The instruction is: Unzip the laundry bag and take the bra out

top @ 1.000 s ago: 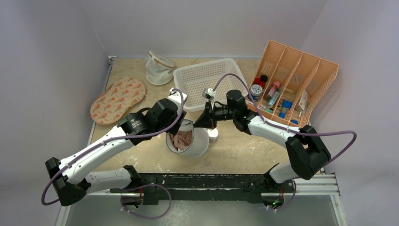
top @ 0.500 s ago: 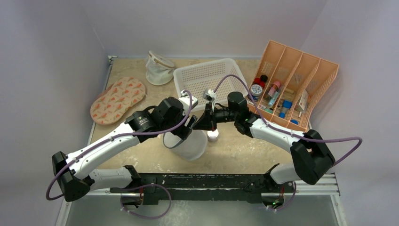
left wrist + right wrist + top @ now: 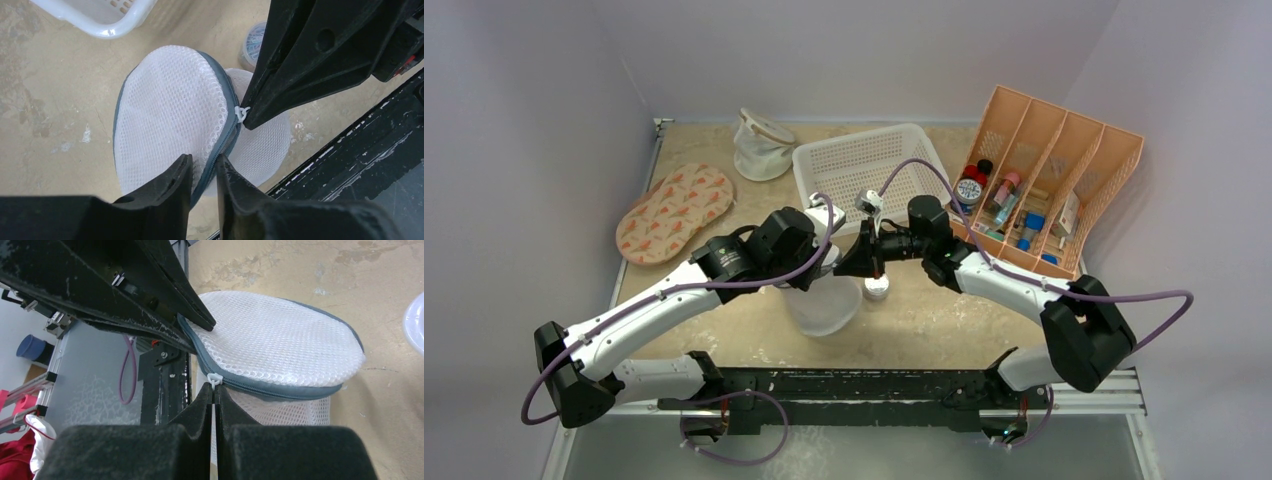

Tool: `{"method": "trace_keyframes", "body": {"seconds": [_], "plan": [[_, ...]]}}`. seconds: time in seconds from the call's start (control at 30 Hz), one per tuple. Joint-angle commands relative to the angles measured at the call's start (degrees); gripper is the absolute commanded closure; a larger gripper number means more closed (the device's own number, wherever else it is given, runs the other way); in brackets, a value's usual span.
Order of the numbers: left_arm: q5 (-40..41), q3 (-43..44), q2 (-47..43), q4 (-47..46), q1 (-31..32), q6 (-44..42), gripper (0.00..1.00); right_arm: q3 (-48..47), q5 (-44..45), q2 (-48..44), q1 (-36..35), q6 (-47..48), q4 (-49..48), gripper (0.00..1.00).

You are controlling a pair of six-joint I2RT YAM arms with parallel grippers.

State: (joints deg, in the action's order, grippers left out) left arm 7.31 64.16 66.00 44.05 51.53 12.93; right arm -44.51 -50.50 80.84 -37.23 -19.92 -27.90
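Note:
The laundry bag [image 3: 824,305], a white mesh drum with a grey-blue zipper rim, stands mid-table between both arms. Its round lid [image 3: 170,105] lies over the mouth, so the bra is hidden. My left gripper [image 3: 202,161] is closing on the near edge of the lid, with the zipper rim between its fingers. My right gripper [image 3: 214,388] is shut on the small white zipper pull [image 3: 214,378] at the rim. In the left wrist view that pull [image 3: 242,114] sits at the tip of the right fingers [image 3: 300,65]. From above, both grippers meet over the bag, left [image 3: 827,268] and right [image 3: 866,268].
A small round jar [image 3: 877,288] stands just right of the bag. Behind are a white slotted basket [image 3: 864,165], a mesh pouch with tan rim [image 3: 762,143], a patterned oval pad [image 3: 674,212] and an orange divided organiser [image 3: 1064,160]. The black rail [image 3: 904,385] runs along the near edge.
A second ago the bag's mouth gaped with pink fabric showing. The left gripper has moved right onto the lid edge and is closing its jaws; the lid now covers the mouth. The right gripper kept the pull.

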Motion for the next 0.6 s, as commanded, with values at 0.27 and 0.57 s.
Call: {"method": "trace_keyframes", "body": {"seconds": [0.27,0.57], "plan": [[2.5,6.0,-4.5,5.7,0.3,0.4,1.0,-3.0,0.2,1.9,2.0,5.6,3.0,1.0],[-5.8,6.9,-4.8,11.8,0.3,-0.8,1.0,-8.0,-2.1,7.4,4.1,14.3,8.0,1.0]]}}
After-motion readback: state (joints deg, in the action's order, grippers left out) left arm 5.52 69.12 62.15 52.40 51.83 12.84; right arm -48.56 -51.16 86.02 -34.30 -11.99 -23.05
